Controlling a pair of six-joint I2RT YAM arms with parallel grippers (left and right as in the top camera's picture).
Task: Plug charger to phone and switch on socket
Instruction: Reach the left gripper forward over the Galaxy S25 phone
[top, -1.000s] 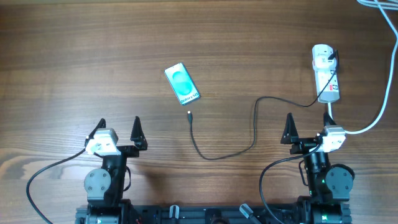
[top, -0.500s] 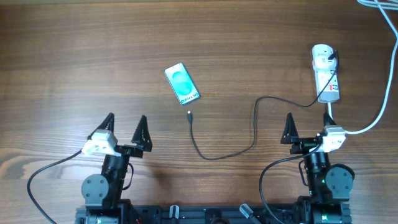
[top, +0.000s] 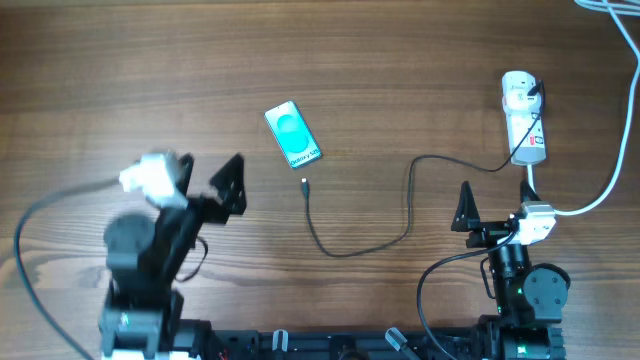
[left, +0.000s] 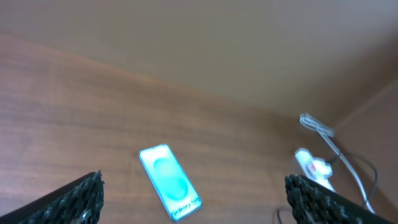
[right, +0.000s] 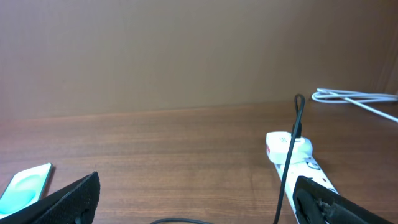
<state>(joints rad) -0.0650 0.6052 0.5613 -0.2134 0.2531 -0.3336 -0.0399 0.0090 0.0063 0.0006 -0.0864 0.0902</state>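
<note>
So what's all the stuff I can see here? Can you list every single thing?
phone: 1, white with a teal-blue screen, lying flat near the middle of the table
charger: 1, thin black cable, its tip just below the phone but not plugged in, snaking right to the socket
socket: 1, white with a red mark, far right
white cable: 1, white and thicker, along the right edge
table: 1, brown wood, under everything
left arm: 1, black with a white camera, bottom left, blurry, jaws open
right arm: 1, black with a white camera, bottom right, jaws open
</note>
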